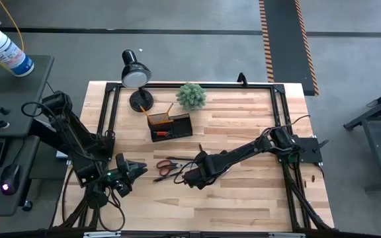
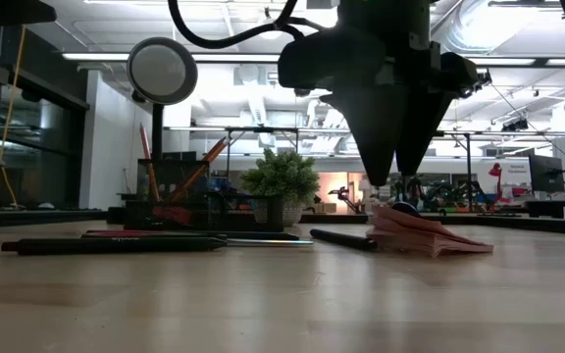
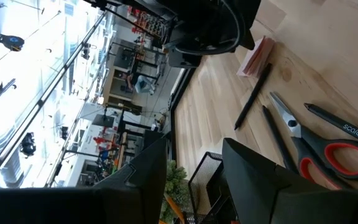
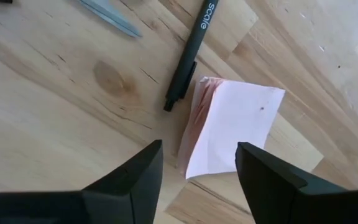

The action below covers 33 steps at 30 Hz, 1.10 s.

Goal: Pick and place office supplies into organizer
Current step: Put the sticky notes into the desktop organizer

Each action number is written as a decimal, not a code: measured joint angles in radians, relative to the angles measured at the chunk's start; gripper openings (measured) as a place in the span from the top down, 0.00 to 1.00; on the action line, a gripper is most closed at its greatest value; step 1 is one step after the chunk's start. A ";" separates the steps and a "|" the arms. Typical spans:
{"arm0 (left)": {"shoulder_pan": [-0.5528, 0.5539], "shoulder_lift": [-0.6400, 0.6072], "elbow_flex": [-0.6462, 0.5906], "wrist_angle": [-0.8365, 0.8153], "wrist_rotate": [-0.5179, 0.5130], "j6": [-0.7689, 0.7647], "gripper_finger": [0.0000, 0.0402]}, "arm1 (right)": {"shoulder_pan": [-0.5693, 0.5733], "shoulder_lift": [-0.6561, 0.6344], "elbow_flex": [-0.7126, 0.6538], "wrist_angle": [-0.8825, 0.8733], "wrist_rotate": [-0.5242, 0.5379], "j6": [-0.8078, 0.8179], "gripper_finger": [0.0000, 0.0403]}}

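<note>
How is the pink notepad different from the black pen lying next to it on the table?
The pink notepad is a pale, broad, square-cornered block of paper; the black pen is a dark, slim stick with white lettering. The notepad sits right ahead of the open right gripper, between its fingers, while the pen lies off beside it. Both rest loose on the wooden table, outside the organizer.

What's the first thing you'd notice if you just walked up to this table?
Probably the right arm's tool, open right above the pink notepad in the middle of the table. Next, the red-handled scissors beside it, and the black organizer by the green plant at the back.
</note>
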 joint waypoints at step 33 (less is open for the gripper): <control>0.000 0.000 0.000 -0.005 -0.003 0.000 0.64 | -0.029 0.067 -0.001 0.003 0.002 -0.046 0.62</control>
